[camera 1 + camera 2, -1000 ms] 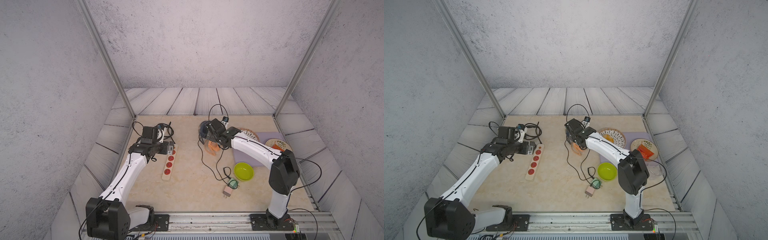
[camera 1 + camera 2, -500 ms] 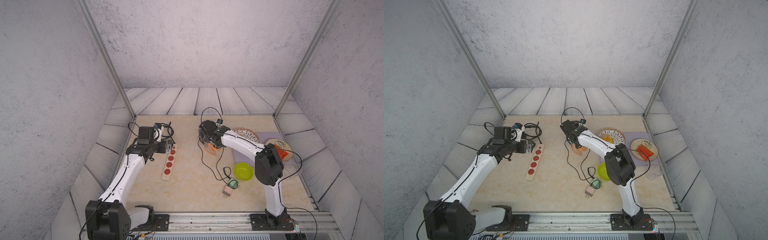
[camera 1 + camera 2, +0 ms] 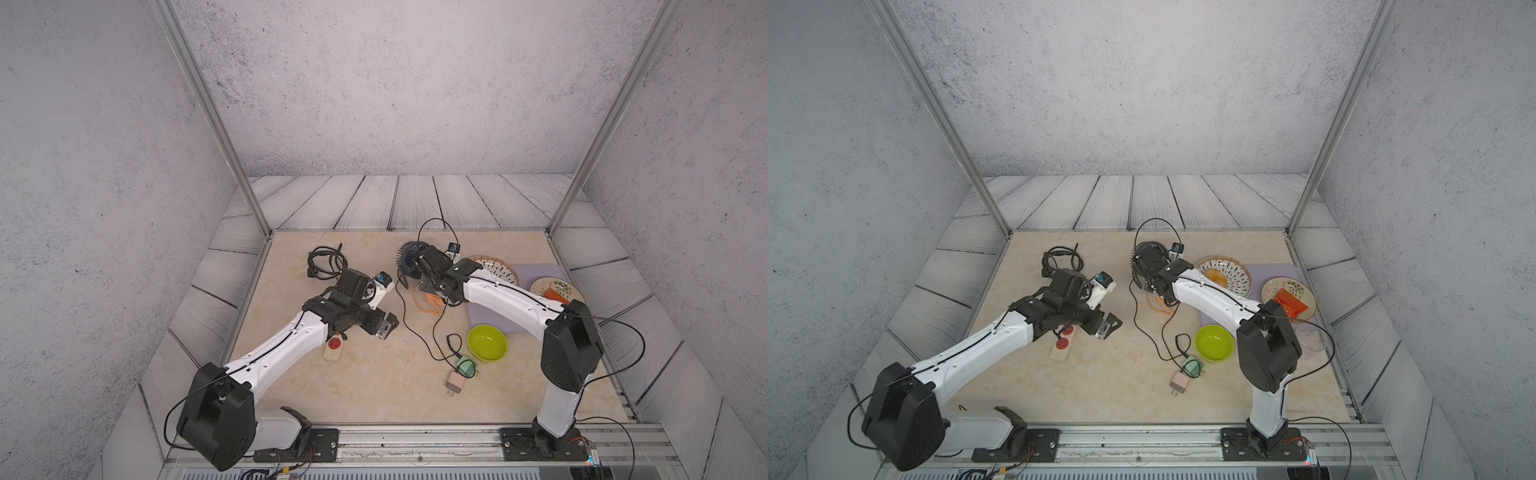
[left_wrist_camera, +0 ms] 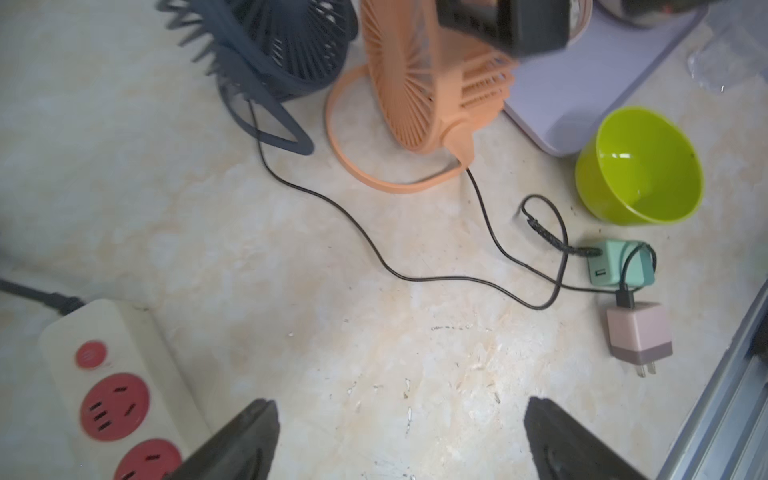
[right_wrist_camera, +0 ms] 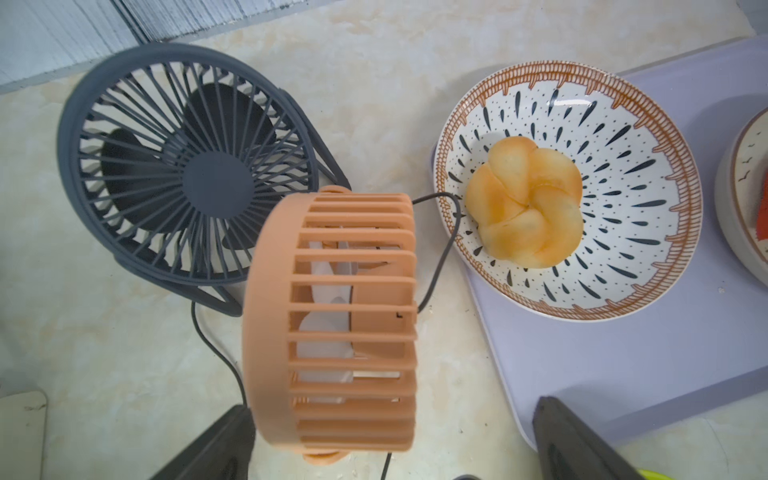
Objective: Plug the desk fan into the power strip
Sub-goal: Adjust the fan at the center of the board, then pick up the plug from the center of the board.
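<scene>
Top views: two white arms reach over a beige stone-look surface (image 3: pixel 374 386).
Coiled cord: a black bundle (image 3: pixel 326 262) lies at the far left, toward the back.
Power strip: the long cream-white bar with round red sockets (image 3: pixel 334 348) lies on the left of the surface. It is mostly under the left arm, and only its near end shows from above.
Left hand (image 4: pixel 401 409): jaws spread wide, holding nothing, over bare surface just right of the strip.
Dark fan: a navy wire-cage desk fan (image 5: pixel 183 166) stands at back centre.
Orange fan: a small orange plastic desk fan (image 5: pixel 332 324) stands on its ring foot, just beside the navy one.
Right hand (image 5: pixel 390 407): fully spread and gripping nothing. The orange cage sits between its fingers, and contact cannot be told.
Adapters: a mint-green plug (image 4: pixel 619 266) and a pink plug (image 4: pixel 638 332) lie side by side on black cords, well apart from the strip.
Bowl: a lime-green plastic bowl (image 4: pixel 640 166) sits near the adapters.
Tray: a lavender tray (image 5: pixel 623 353) carries a patterned dish (image 5: pixel 648 124) holding a bread roll (image 5: pixel 525 199).
</scene>
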`<state>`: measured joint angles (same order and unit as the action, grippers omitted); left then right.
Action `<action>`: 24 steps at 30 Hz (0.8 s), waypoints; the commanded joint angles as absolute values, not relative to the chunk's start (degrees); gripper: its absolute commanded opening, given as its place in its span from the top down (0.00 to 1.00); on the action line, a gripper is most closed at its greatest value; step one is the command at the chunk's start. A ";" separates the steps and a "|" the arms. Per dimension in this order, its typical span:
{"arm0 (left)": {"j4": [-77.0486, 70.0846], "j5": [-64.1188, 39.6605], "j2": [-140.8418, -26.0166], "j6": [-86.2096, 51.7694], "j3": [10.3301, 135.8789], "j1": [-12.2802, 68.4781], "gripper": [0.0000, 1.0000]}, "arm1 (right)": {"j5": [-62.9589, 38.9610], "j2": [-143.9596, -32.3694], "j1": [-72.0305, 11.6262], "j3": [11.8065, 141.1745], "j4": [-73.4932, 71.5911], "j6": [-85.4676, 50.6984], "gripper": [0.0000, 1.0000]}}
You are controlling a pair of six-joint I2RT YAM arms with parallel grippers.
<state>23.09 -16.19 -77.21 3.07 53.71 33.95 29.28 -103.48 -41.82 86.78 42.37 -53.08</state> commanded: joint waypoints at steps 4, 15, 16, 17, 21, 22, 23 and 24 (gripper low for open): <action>19.11 -13.56 -80.65 10.17 52.53 41.48 0.01 | 30.72 -100.14 -41.01 82.73 40.98 -50.62 0.01; 11.32 -13.63 -90.01 44.29 53.12 50.26 0.19 | 25.90 -90.63 -38.98 77.39 38.39 -44.33 0.01; 11.20 -14.48 -90.95 45.27 53.91 50.39 0.20 | 25.58 -89.09 -38.56 76.18 37.88 -44.18 0.01; 11.10 -15.46 -92.05 46.43 54.72 50.63 0.21 | 25.27 -87.24 -37.93 74.87 37.50 -44.15 0.01; 10.72 -16.59 -95.73 51.74 56.70 52.49 0.25 | 23.93 -79.34 -34.67 70.86 38.32 -43.80 0.01; 10.93 -16.75 -96.67 53.28 57.05 52.89 0.26 | 23.59 -77.11 -33.80 69.87 38.66 -43.47 0.01; 11.05 -17.00 -97.50 54.55 57.38 53.36 0.27 | 23.11 -75.08 -32.94 68.43 38.67 -42.98 0.01; 11.11 -17.11 -98.52 55.80 57.75 53.80 0.29 | 22.69 -72.79 -31.90 67.12 38.72 -42.47 0.01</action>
